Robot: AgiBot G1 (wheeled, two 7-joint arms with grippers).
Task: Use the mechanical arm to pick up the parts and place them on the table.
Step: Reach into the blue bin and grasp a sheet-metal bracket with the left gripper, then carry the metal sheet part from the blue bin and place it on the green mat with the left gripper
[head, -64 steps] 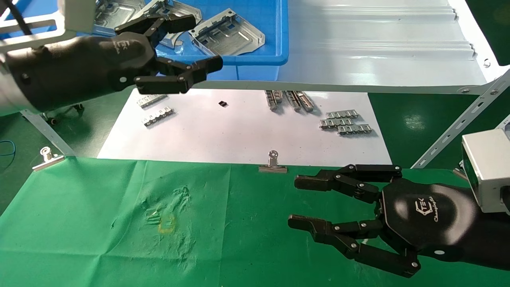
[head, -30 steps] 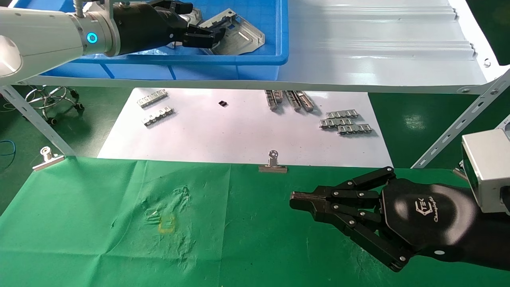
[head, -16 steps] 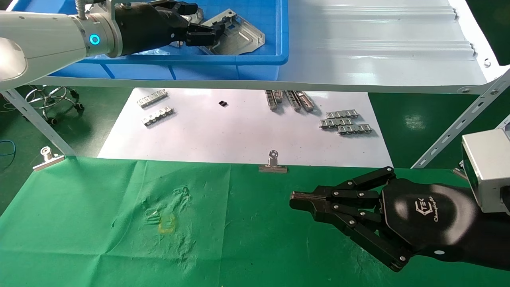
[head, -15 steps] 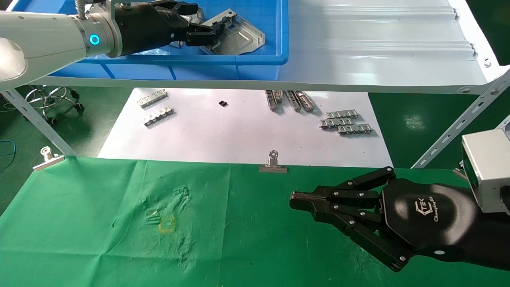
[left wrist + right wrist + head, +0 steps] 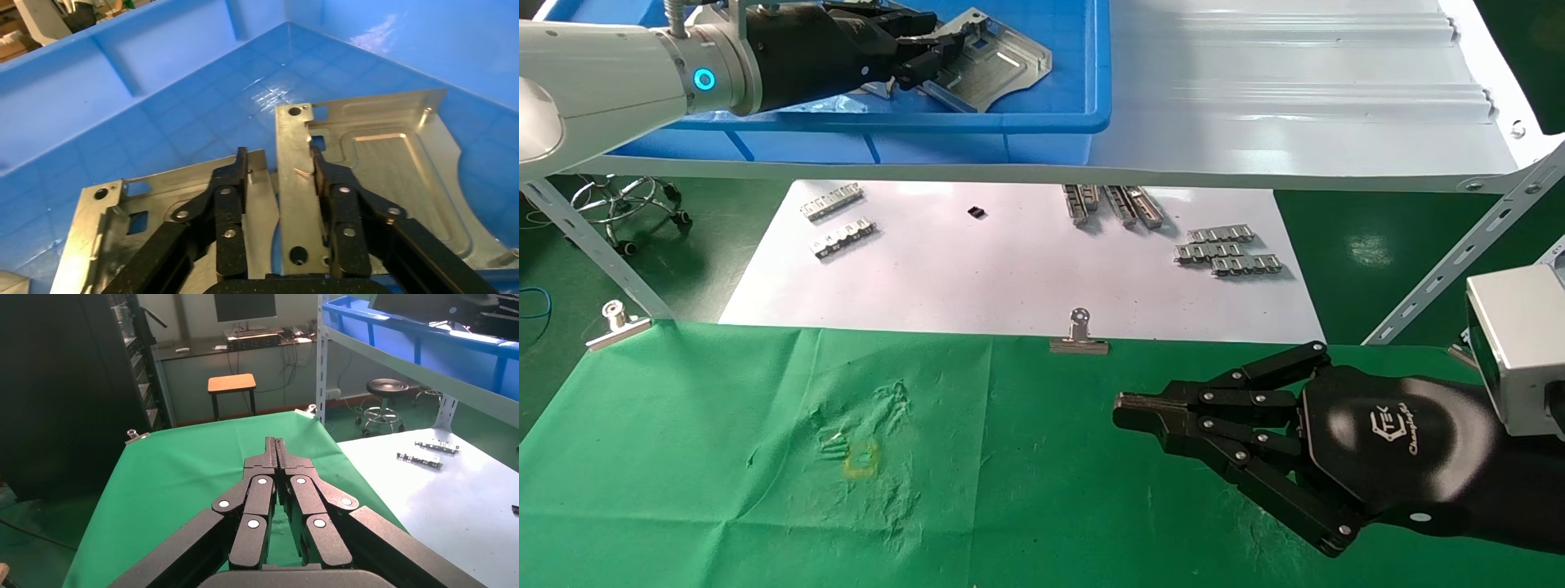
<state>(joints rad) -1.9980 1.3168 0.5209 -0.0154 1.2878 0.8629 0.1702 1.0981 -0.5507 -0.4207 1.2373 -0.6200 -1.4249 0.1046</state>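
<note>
While your right gripper (image 5: 1140, 408) rests over the green desk (image 5: 723, 457) with jaws clenched on nothing, your left gripper (image 5: 278, 177) has its jaws closing around the folded edge of a silver part (image 5: 379, 184) inside the blue bin (image 5: 1083, 73), ready to lift it.

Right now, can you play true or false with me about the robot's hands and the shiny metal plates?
1. The left gripper is inside the blue bin, its fingers closing around the edge of a part. True.
2. The right gripper is holding a part. False: it is shut on nothing, over the green table.
3. A part already lies on the green table. False: the cloth shows only a small yellow mark.
4. Small toothed strips lie on the white sheet. True.
5. A second plate lies beside the part the left gripper is closing on in the bin. True.
</note>
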